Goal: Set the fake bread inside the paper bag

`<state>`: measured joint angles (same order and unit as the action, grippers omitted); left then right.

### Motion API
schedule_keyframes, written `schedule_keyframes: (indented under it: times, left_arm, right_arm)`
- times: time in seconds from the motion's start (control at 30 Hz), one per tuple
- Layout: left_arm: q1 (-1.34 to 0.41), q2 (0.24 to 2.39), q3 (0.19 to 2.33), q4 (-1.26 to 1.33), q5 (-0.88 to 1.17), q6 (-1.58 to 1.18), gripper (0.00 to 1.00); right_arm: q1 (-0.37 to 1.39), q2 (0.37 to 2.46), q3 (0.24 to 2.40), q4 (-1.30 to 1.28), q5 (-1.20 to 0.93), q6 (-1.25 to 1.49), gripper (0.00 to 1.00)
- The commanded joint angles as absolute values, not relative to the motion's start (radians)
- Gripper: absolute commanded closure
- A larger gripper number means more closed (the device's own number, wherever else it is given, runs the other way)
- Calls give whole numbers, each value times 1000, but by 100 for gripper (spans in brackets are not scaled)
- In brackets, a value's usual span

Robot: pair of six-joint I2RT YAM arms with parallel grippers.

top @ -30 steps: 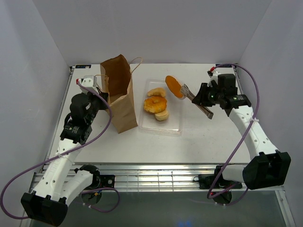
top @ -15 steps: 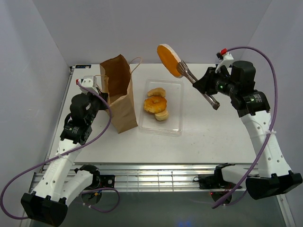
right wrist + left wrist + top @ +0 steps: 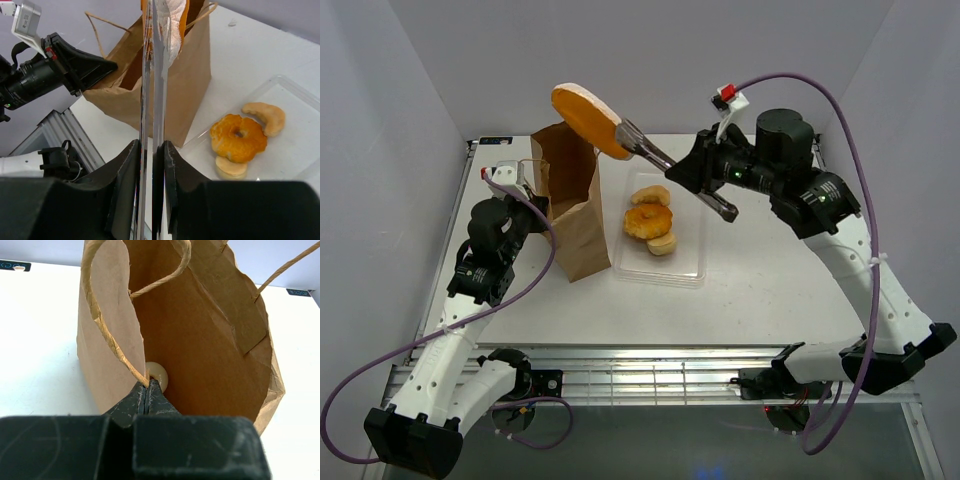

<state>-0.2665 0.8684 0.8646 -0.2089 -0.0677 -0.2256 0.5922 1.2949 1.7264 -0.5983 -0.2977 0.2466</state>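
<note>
Your right fingers [image 3: 125,192] are clamped on one pair of tongs [image 3: 665,162] pinching one orange bun [image 3: 585,118] above the single paper bag [image 3: 578,225]; left fingers [image 3: 134,401] pinch its rim. Three pastries [image 3: 648,220] sit in the tray [image 3: 688,255].

Nothing here can be read. A small black sticker [image 3: 15,265] at the far left of the white tabletop [image 3: 40,340] and a second black sticker [image 3: 298,292] at the far right bear pale characters, too blurred to make out.
</note>
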Motion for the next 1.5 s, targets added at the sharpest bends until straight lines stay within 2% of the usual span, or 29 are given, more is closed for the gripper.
schedule_keyframes:
  times: [0.0,0.17,0.93,1.0,1.03,1.33,1.47]
  left_arm:
    - [-273,859,864,-209,-61,-218,100]
    - [-276,861,862,-209,-61,-218,100]
    - [-281,864,864,-210,-61,-218,100]
    - [-281,864,864,-209,-63,-216,100]
    - [-281,864,864,-210,-63,-216,100]
    - [-281,864,864,-209,-64,-216,100]
    - [-281,862,865,-210,-69,-216,100]
  right_arm:
    - [659,1333,1770,-476,-232,279,92]
    - [719,1390,1746,-417,-161,317,92]
    - [798,1488,1631,-261,-140,394,92]
    - [798,1489,1628,-261,-140,396,84]
    - [798,1491,1623,-259,-141,396,73]
    - [799,1499,1640,-259,-153,396,54]
    - [798,1508,1658,-268,-164,399,50]
